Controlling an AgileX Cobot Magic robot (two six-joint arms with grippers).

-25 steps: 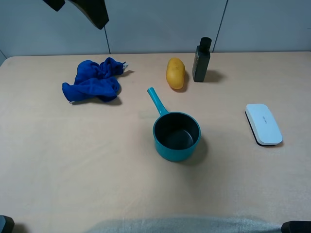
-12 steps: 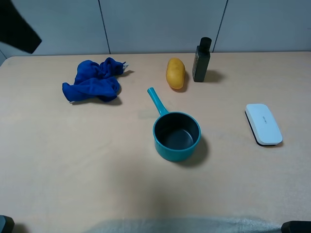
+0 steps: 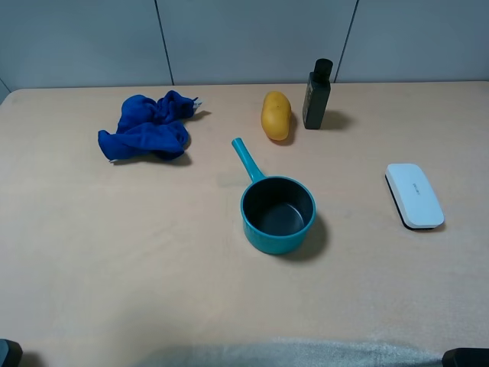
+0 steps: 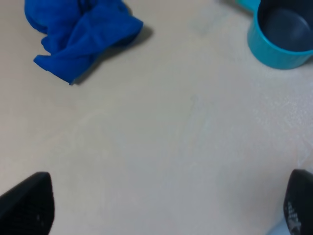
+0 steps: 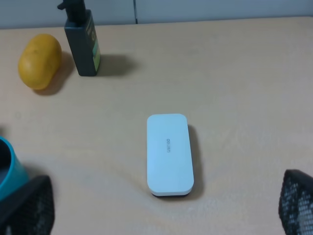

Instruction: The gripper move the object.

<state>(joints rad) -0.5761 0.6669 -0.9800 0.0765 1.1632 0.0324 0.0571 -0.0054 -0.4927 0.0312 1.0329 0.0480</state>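
Even, diffuse overhead light, moderately bright, no glare on the table (image 3: 114,252). Shadows are soft and short: the pot (image 3: 278,214) throws one toward its right, the bottle (image 3: 316,95) too, and the white case (image 5: 169,154) shows a thin dark edge on one side. Exterior view is sharp with a slight cool cast. Left wrist view is soft, with the cloth (image 4: 78,34) mildly blurred. Claw fingertips (image 5: 24,205) at the wrist-frame corners are dark and out of focus.

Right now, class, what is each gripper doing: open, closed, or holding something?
Left gripper: open, holding nothing, above bare table.
Right gripper: open, holding nothing, in front of the white case.
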